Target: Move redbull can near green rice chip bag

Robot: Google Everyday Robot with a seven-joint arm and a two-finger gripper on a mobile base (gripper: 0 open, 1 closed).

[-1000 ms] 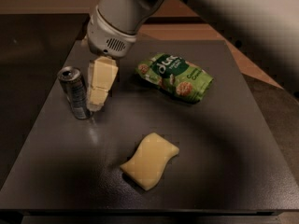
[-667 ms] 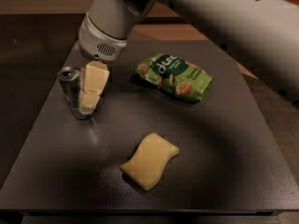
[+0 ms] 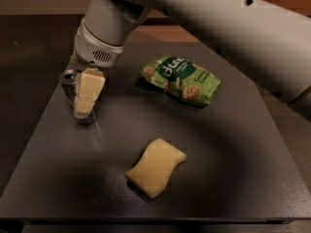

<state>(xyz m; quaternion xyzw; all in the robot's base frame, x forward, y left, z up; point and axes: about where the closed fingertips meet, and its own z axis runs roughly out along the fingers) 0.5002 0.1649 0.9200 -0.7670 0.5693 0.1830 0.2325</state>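
The redbull can (image 3: 68, 77) stands upright at the left of the dark table (image 3: 223, 169); only its shiny top and its base show. My gripper (image 3: 85, 95) is down at the can, and its cream-coloured end overlaps the can's front and hides most of its body. The green rice chip bag (image 3: 182, 80) lies flat at the back middle of the table, to the right of the can and apart from it.
A pale yellow wavy sponge (image 3: 155, 167) lies at the front middle of the table. My large grey arm (image 3: 218, 28) crosses the top of the view, above the bag. The table's left edge runs close to the can.
My gripper has moved left, from beside the can's right side to over the can's front. The can, bag and sponge have not moved.
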